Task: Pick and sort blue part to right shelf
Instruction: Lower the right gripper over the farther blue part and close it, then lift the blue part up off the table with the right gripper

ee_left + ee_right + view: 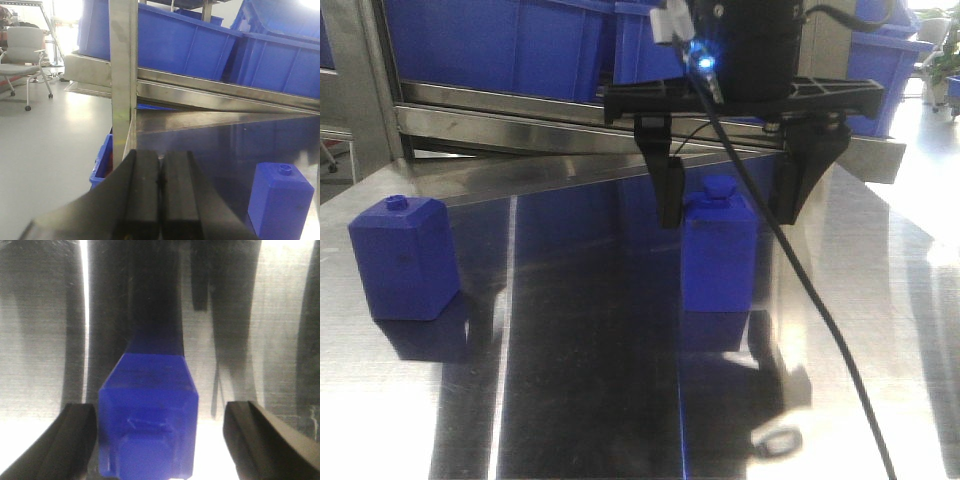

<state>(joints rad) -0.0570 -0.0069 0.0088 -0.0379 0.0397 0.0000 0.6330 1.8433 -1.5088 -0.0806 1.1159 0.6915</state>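
The blue part [718, 255], a tall narrow block with a chunky knob, stands upright on the steel table [590, 380]. My right gripper [732, 218] hangs over it, open, with one black finger [670, 195] on each side of its top. In the right wrist view the blue part [147, 420] sits between the open fingers [75, 440]; the left one is close to it and the right one stands apart. My left gripper [160, 195] is shut and empty, off the table's left edge. The steel shelf [520, 125] with blue bins [500, 45] stands behind the table.
A squatter blue block [405, 255] with a tiny knob stands at the table's left; it also shows in the left wrist view [282, 200]. A black cable [820, 310] hangs across the right side. An office chair [22, 50] and a floor bin [102, 160] are to the left.
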